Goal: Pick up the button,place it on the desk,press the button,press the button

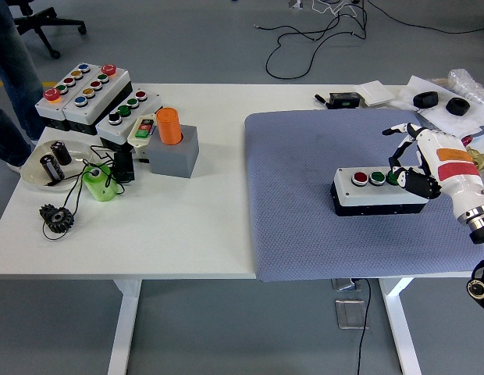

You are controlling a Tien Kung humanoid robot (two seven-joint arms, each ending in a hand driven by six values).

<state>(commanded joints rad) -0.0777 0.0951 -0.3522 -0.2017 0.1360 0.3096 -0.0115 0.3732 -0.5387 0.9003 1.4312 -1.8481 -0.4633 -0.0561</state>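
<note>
1. the button box point(379, 191) sits on the grey mat point(320, 195), right of the mat's middle, clear of all its edges.
2. the right hand point(418, 160) comes in from the right edge and hangs over the box's right end, hiding that end; its fingers are curled in, and a dark fingertip point(398, 178) lies at the green button point(393, 177). contact cannot be told.
3. the red button point(359, 178) and the next one stay uncovered.
4. open mat lies left of and in front of the box.
5. the white counter point(203, 226) is bare between the mat and the clutter at far left, where more button boxes point(86, 94) and an orange cylinder point(169, 126) stand.
</note>
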